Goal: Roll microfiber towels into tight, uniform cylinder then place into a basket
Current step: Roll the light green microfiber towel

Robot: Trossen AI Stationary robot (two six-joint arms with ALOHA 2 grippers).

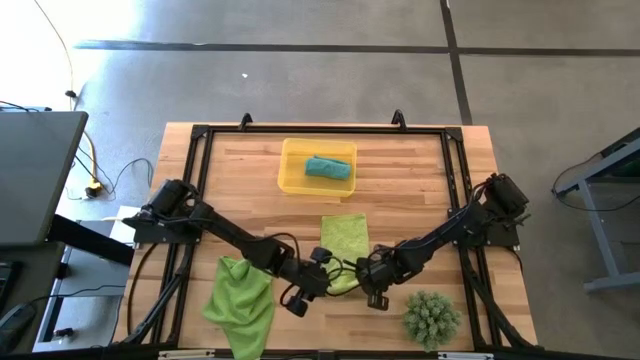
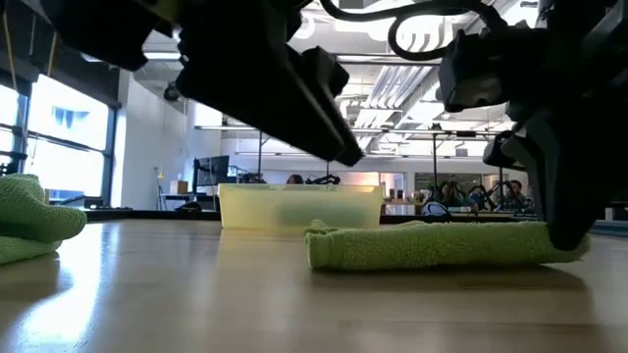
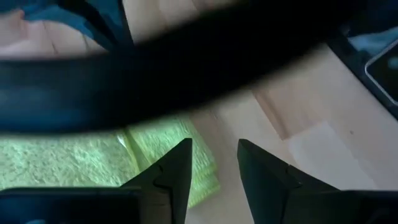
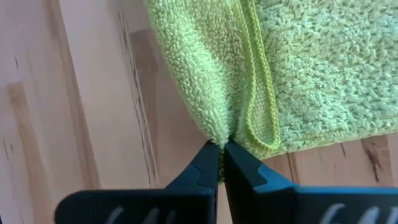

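A lime-green towel [image 1: 345,240] lies partly folded on the table's middle; in the low view [image 2: 432,245] it is a low thick strip. My right gripper [image 4: 222,144] is shut on its near right corner. My left gripper [image 3: 214,152] is open and hangs above the towel's near left edge [image 3: 161,146], clear of it in the low view [image 2: 334,137]. A second lime-green towel [image 1: 240,300] lies crumpled at the near left. A teal towel [image 1: 330,168] lies rolled in the yellow basket [image 1: 290,180]. My right gripper pinches the towel's corner between its two fingertips, where the hemmed edge [image 4: 252,124] doubles over into a fold, so it holds more than one layer. The fingers come slanting down from the table's near right side. The towel lies on the table, slack.
A spiky green ball-shaped plant [image 1: 432,317] stands at the near right, close to my right arm. The basket stands at the table's far middle. A black frame [image 1: 200,140] runs round the table's edge. Bare wood shows between the towel and the basket.
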